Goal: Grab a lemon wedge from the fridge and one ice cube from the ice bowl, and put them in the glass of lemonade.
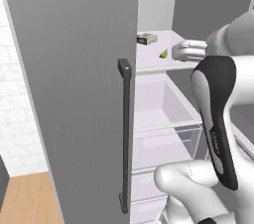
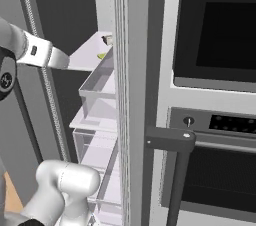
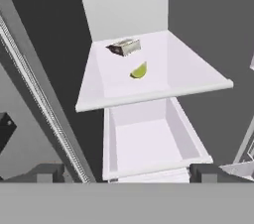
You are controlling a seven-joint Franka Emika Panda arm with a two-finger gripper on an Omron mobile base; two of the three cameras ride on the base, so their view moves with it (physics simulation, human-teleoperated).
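**Inspector A:** Two items are lying on the white upper shelf (image 3: 163,77) of the tall grey two-door fridge (image 1: 74,94): the tiny yellow-green lemon wedge (image 3: 139,71) and a small tan boxy item (image 3: 124,47). The wedge is sitting nearer the front edge; the box is sitting farther back and slightly left, apart from it.

**Inspector B:** How is the fridge standing?

**Inspector A:** Both doors are standing open, the left one's long dark vertical bar handle (image 1: 125,134) facing the left base camera. Below the shelf, a white open-topped drawer (image 3: 149,143) is showing, and a clear drawer (image 1: 168,143) is sitting lower still.

**Inspector B:** And the arm?

**Inspector A:** The white arm is reaching into the fridge opening. The two-finger gripper (image 3: 126,172) is hanging in front of the shelf, released, its dark finger tips (image 3: 47,172) standing wide apart with nothing between them. It is not touching the wedge, which is lying well ahead of the tips.

**Inspector B:** Anything to the right?

**Inspector A:** In the right base view, a black wall oven (image 2: 215,35) is standing beside the fridge, with a control panel (image 2: 215,122) and the fridge's right door's dark bar handle (image 2: 172,140) in front of it. The lemon wedge (image 2: 102,55) is just showing past the door edge.
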